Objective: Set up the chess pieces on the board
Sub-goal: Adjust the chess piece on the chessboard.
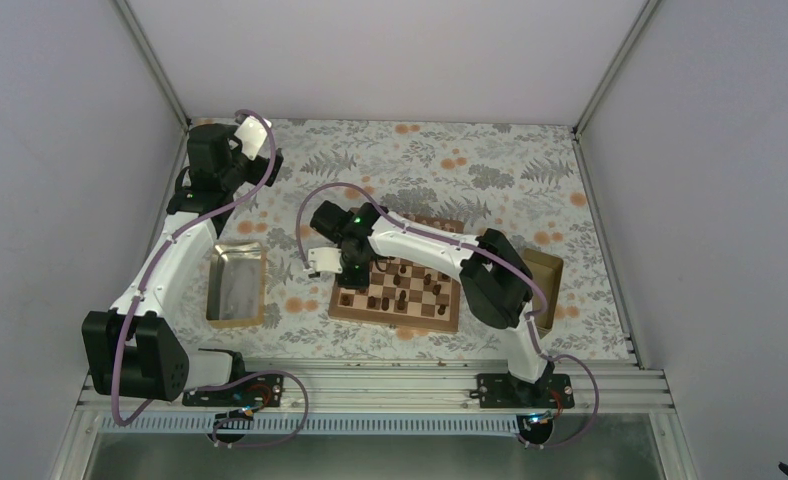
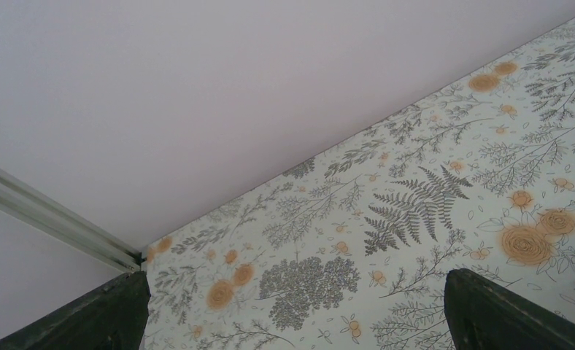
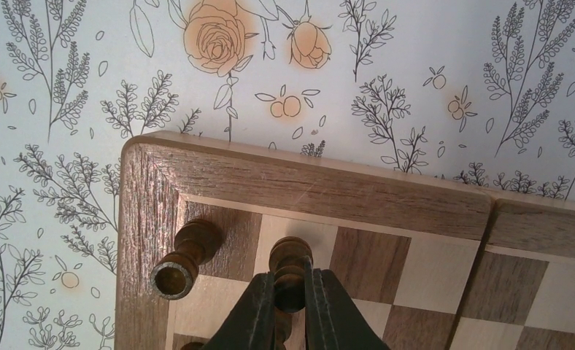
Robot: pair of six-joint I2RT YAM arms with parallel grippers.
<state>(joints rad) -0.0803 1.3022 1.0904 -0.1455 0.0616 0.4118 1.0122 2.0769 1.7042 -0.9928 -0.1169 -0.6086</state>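
The right arm (image 1: 440,245) stretches forward and leftward, elbow bent, wrist turned down. The right end effector (image 3: 292,292) points straight down, its fingers (image 3: 259,313) pinched tight on a dark piece (image 3: 290,255) standing between them. The left arm (image 1: 170,260) reaches far forward from a folded elbow. The left end effector (image 2: 292,321) is angled obliquely downward, its fingers (image 2: 503,313) spread wide apart.

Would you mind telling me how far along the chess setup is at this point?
Partway at best. Done: several dark pieces are on the board, a corner piece among them. In hand: the right gripper is shut on a dark chessman at the neighbouring square. Left: many squares are bare, no pale pieces show, and the left gripper hangs open.
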